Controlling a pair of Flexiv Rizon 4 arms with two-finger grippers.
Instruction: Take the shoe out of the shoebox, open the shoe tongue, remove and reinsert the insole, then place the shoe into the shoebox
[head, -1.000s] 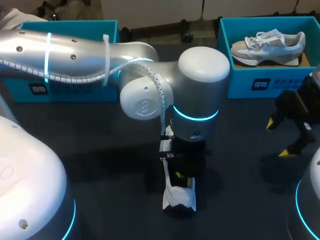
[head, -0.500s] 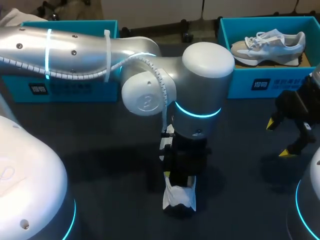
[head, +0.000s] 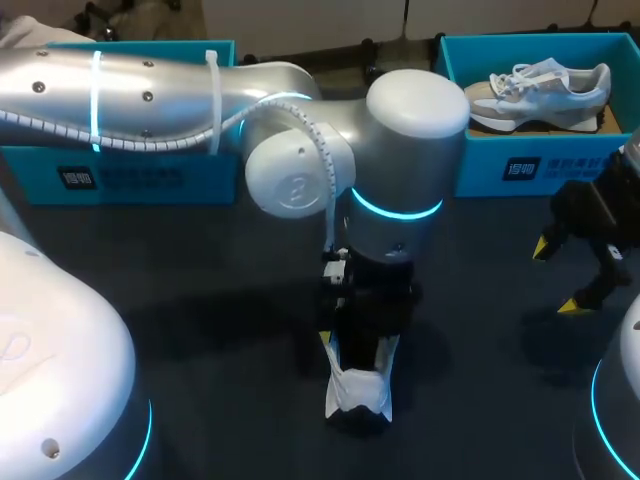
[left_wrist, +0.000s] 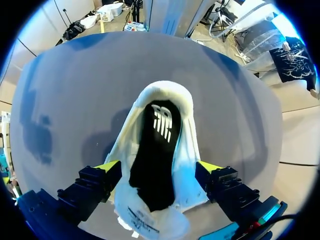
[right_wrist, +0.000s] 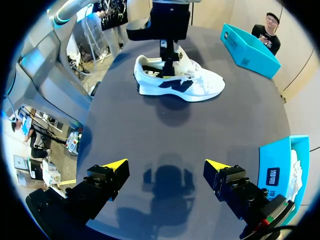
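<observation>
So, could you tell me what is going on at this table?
The left arm's hand is down over a white shoe on the table, at its heel opening, where the black insole shows. The right arm's hand hangs open, apart from it, holding nothing. A second shoe lies in the blue box at the far right.

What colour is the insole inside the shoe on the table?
Black with a white mark; the insole shows best in the left wrist view.

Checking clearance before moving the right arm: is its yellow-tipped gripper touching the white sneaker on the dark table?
Apart. The right wrist view shows bare dark table between the right gripper and the white sneaker ahead.
</observation>
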